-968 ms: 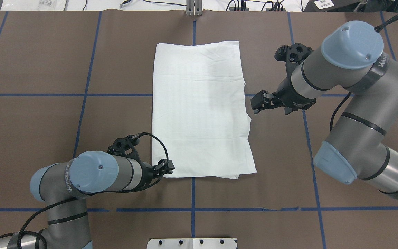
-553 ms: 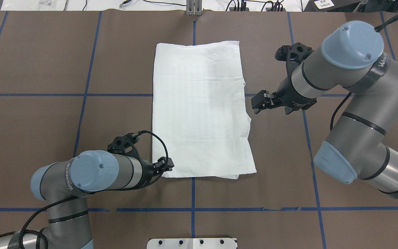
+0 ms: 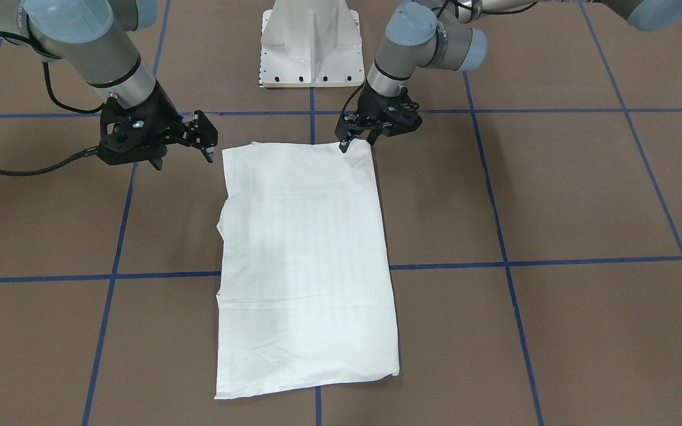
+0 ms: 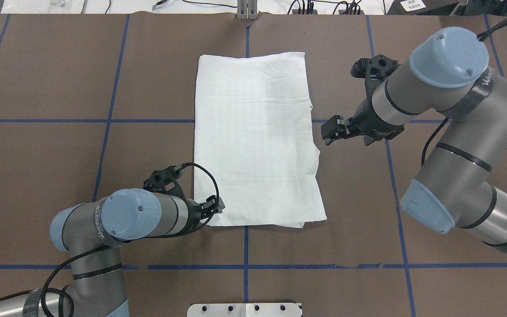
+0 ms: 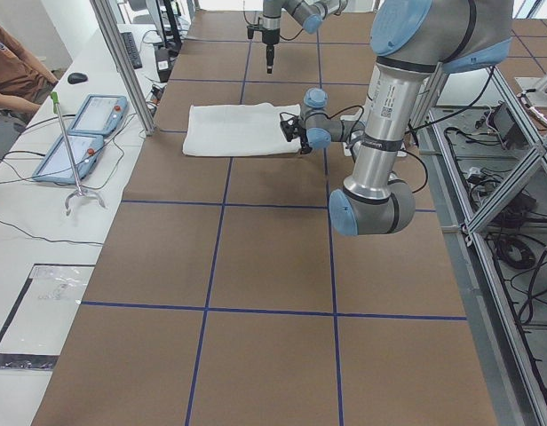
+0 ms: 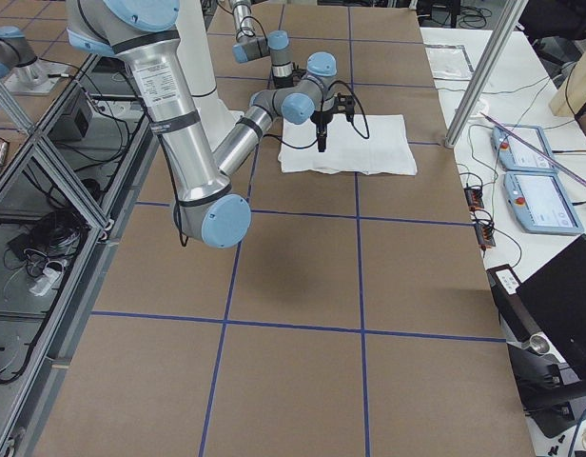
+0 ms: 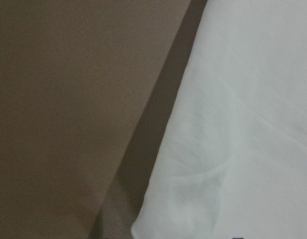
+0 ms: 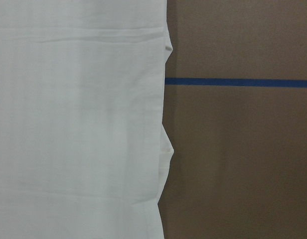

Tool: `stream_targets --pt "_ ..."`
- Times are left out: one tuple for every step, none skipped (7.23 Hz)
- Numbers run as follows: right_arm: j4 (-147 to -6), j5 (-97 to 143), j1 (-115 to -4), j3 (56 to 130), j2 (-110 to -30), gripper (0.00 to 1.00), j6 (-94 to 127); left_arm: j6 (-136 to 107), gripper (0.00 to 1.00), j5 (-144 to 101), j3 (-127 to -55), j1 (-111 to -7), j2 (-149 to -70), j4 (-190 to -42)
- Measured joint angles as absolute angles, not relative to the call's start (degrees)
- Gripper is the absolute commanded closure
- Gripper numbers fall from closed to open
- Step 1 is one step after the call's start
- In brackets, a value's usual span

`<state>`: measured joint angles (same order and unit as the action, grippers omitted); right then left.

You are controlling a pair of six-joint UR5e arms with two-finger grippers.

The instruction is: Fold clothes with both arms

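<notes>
Left pincer (image 4: pixel 216 205) sits at a corner of the shirt (image 4: pixel 253 141).

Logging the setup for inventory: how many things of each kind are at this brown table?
White shirt: 1
Robot arms: 2, the left arm and the right arm
White pedestal base: 1
Total: 4

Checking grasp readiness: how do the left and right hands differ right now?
The left hand is at the shirt's robot-side corner; the right hand is beside its long edge, clear of it. The left hand is down at shirt level; the right hand hangs higher. Both are black and open.
</notes>
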<state>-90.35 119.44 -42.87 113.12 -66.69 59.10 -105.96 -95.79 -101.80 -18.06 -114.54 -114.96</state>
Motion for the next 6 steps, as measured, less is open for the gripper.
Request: stream_targets --pt "-90.35 119.44 -42.89 113.12 -66.71 0.00 59.08 -105.94 0.32 -95.69 -101.79 -18.61 -114.58 -114.96" --pt "-90.35 119.44 -42.89 113.12 -66.71 0.00 59.07 -105.90 0.32 -95.65 -101.75 -19.11 -114.60 -114.96" --pt "-90.35 119.43 -42.89 113.12 -66.71 0.00 59.06 -105.86 0.32 -95.63 -101.72 -19.46 -114.60 -114.96" --pt "-90.35 119.39 -42.89 113.12 -66.80 0.00 59.06 -105.85 0.32 -95.63 -101.71 -19.58 -114.61 -114.96" --pt "-90.35 119.37 -42.89 113.12 -67.00 0.00 59.04 -105.88 0.32 -95.63 -101.63 -19.59 -114.61 -114.96" --pt "-90.35 119.36 -42.89 113.12 -67.20 0.00 59.00 -105.90 0.32 -95.64 -101.57 -19.58 -114.69 -114.98"
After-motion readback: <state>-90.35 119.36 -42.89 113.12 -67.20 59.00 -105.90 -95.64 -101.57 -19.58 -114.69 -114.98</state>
